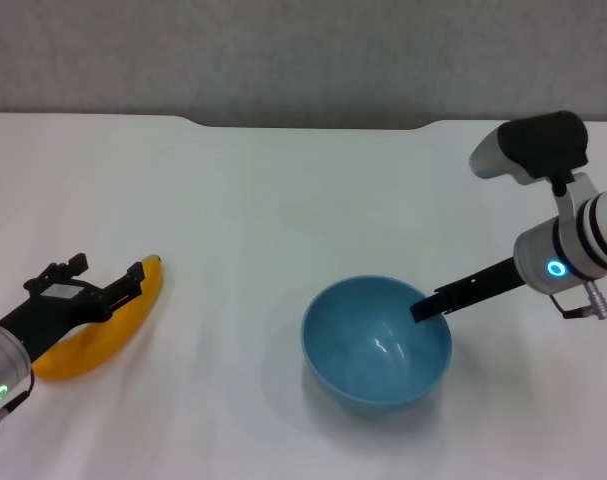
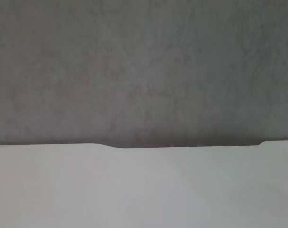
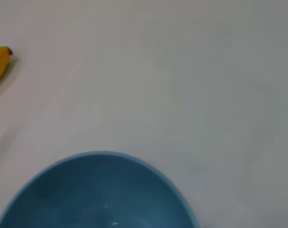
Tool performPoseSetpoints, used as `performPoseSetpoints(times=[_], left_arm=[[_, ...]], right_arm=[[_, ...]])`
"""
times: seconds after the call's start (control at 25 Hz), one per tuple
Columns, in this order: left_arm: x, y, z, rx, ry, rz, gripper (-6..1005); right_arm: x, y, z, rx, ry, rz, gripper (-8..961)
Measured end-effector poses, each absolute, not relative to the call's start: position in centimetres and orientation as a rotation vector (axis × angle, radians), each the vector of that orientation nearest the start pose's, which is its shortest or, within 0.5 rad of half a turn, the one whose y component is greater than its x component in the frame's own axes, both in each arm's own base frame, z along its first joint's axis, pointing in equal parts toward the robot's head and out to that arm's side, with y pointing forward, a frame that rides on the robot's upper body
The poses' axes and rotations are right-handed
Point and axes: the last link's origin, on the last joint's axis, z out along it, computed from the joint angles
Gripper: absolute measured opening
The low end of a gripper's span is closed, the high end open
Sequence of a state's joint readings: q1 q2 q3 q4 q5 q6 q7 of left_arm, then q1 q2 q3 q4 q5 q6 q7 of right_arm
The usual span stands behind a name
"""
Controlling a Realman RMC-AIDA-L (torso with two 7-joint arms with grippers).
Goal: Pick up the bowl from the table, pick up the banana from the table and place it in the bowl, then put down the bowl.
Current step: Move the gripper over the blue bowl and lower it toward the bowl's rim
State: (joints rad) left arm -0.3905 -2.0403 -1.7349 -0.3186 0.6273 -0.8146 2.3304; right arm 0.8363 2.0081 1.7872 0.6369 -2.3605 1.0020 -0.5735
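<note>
Bowl (image 1: 377, 345): table (image 1: 283, 200) centre, toward 5 o'clock | Right gripper (image 1: 430, 303): at bowl's 2 o'clock rim, grip cannot tell | Banana (image 1: 103, 335): 8 o'clock | Left gripper (image 1: 108, 275): jaws spread wide over banana, holding nothing

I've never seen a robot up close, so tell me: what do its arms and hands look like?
Both arms are silvery-white tubes. The right arm has black bands, a glowing blue ring light, a black-capped joint above and a small metal fitting at its side. Its right hand is a thin flat black bar. The left arm carries a green ring light, and the left hand is a black frame with two blocky prongs.
</note>
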Motion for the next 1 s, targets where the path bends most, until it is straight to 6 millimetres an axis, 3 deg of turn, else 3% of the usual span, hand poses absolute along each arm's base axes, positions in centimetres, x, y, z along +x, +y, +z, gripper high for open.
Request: performPoseSetpoints(times=[0.68, 1.0], left_arm=[[-34.6, 34.4, -2.5, -1.937, -0.864, -0.59, 903], [-34.7, 34.3, -2.5, -1.937, -0.866, -0.588, 902]], right_arm=[[22.0, 40.7, -6.7, -2.458, 1.227, -0.276, 631], [21.7, 41.0, -6.6, -2.462, 1.208, -0.28, 474]])
